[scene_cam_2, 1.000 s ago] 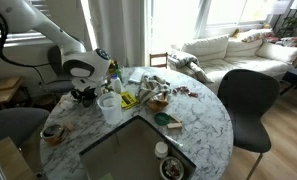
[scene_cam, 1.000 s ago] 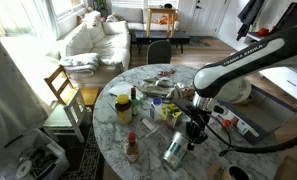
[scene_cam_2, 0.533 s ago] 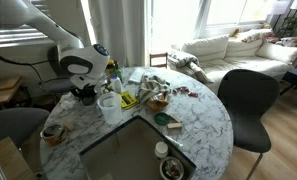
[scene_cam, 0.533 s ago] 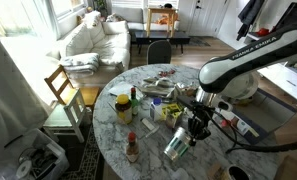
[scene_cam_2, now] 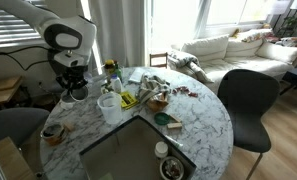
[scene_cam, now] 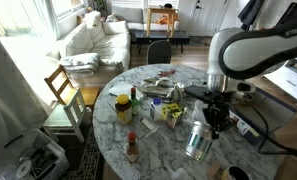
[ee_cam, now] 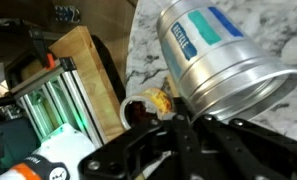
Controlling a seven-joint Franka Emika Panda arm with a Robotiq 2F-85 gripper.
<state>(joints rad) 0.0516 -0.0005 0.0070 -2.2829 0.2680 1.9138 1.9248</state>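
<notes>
One silver can (scene_cam: 198, 142) is hanging tilted above the marble table's (scene_cam: 160, 152) edge, your gripper (scene_cam: 209, 126) clamping its rim; lifting is done, setting down is not yet.

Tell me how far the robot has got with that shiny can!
Done: the claw has grabbed the shiny can, and it looks lifted off the marble table. In hand: the can hangs tilted in the claw, near the table's edge. Left: the can is not yet set down anywhere.
</notes>
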